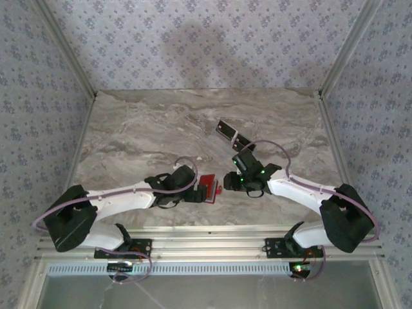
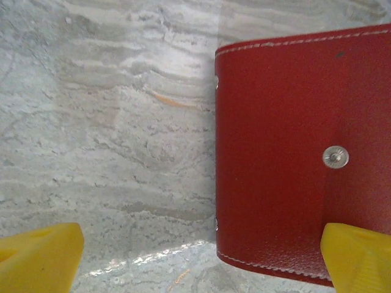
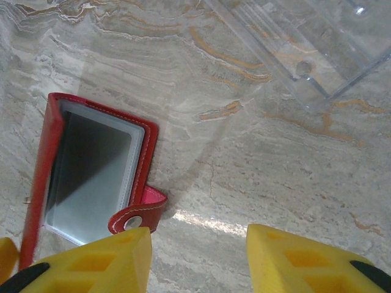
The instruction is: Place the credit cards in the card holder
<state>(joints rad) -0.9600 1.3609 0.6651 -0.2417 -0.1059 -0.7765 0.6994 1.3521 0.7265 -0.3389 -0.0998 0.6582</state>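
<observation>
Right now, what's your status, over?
Left claw open, right claw open, both empty. Card holder unsnapped between them. Clear plastic tray farther back.

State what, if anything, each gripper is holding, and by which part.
Nothing is gripped. The right gripper has open jaws over bare table. The left gripper stands wide open, one finger over the card holder edge.
</observation>
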